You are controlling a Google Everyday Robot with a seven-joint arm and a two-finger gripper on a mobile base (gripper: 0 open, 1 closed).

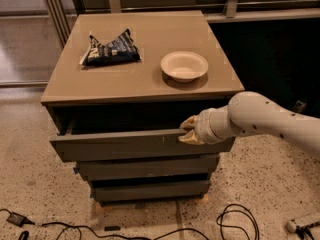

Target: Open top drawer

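The top drawer (115, 146) is the widest dark grey front of the cabinet. It stands pulled out a little, with a dark gap showing behind its top edge. My gripper (189, 130) is at the right part of that top edge. Its tan fingers (188, 122) close over the edge from above and below. My white arm (270, 119) reaches in from the right. The drawer's inside is in shadow.
A white bowl (184, 65) and a dark snack bag (110, 49) lie on the cabinet top (140, 84). Two narrower drawers (145, 166) sit shut below. Cables (235, 224) lie on the speckled floor in front. A dark panel stands at the right.
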